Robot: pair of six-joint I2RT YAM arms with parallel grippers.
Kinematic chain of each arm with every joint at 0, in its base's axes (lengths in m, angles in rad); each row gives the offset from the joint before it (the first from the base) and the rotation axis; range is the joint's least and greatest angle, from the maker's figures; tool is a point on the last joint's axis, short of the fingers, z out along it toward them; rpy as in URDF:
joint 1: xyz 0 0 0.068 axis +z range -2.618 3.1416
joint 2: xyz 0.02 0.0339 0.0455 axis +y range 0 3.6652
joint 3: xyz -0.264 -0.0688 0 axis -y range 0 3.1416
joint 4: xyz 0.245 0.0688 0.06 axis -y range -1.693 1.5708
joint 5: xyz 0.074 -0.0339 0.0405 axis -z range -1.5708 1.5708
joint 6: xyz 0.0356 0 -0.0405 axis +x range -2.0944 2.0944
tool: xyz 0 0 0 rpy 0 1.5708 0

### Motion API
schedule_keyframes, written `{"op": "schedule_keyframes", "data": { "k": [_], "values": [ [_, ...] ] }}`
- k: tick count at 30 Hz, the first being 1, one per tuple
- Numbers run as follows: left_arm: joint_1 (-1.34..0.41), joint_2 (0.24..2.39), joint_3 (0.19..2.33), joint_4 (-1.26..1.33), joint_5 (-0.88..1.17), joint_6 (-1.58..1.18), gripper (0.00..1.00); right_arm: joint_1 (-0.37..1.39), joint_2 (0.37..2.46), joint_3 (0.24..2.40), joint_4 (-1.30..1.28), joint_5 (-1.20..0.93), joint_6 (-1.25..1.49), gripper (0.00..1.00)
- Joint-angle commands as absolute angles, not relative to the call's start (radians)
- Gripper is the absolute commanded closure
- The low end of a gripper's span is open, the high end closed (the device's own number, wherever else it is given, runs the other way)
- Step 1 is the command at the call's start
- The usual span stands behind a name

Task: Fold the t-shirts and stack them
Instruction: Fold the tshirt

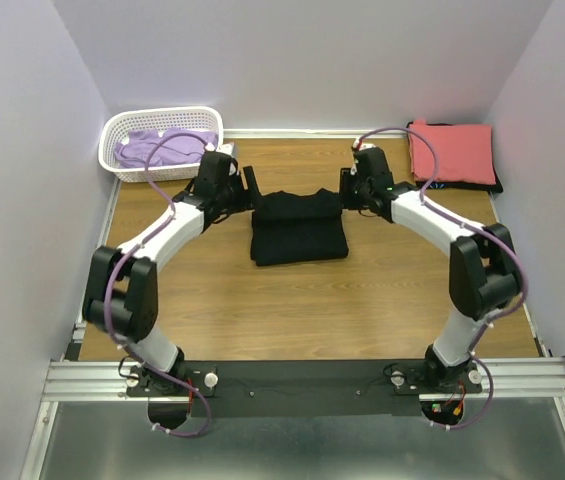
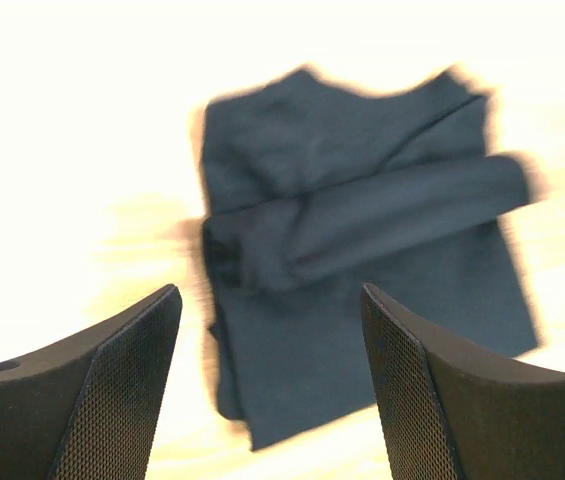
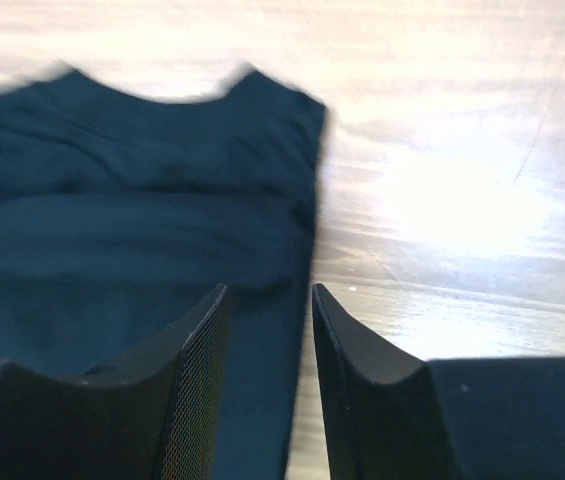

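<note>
A black t-shirt lies folded into a rough rectangle at the middle of the wooden table, its collar end toward the back. My left gripper hovers at the shirt's back left corner. In the left wrist view its fingers are wide apart above the shirt, holding nothing. My right gripper is at the back right corner. In the right wrist view its jaws stand partly apart over the shirt's right edge, with no cloth pinched between them.
A white lattice basket at the back left holds a lavender t-shirt. A folded coral-red t-shirt rests on a dark garment at the back right. Walls enclose the table on three sides.
</note>
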State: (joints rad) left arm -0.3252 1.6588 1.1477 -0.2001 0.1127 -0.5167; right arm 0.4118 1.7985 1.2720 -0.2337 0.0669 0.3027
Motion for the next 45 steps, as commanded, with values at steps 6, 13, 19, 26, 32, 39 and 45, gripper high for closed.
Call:
{"op": "schedule_keyframes", "data": {
  "k": [6,13,19,26,32,39,45],
  "values": [
    [-0.416,1.436,1.042,-0.241,0.008,-0.544,0.26,0.532,1.735,1.295,-0.235,-0.066,0.336,0.65],
    [-0.474,1.440,0.968,-0.224,-0.026,-0.569,0.36,0.592,1.882,1.351,-0.187,-0.158,0.370,0.79],
    [-0.480,1.445,0.948,-0.216,-0.037,-0.561,0.37,0.588,2.017,1.443,-0.187,-0.053,0.332,0.81],
    [-0.482,1.453,0.942,-0.218,-0.028,-0.549,0.36,0.473,2.180,1.670,-0.196,-0.006,0.304,0.80],
    [-0.480,1.486,0.950,-0.210,-0.015,-0.548,0.36,0.373,2.247,1.833,-0.232,-0.031,0.327,0.77],
    [-0.479,1.586,1.057,-0.202,-0.005,-0.540,0.43,0.370,2.022,1.645,-0.230,-0.158,0.293,0.76],
    [-0.466,1.741,1.201,-0.227,-0.015,-0.512,0.65,0.370,1.896,1.460,-0.218,-0.343,0.218,0.77]
  ]
}}
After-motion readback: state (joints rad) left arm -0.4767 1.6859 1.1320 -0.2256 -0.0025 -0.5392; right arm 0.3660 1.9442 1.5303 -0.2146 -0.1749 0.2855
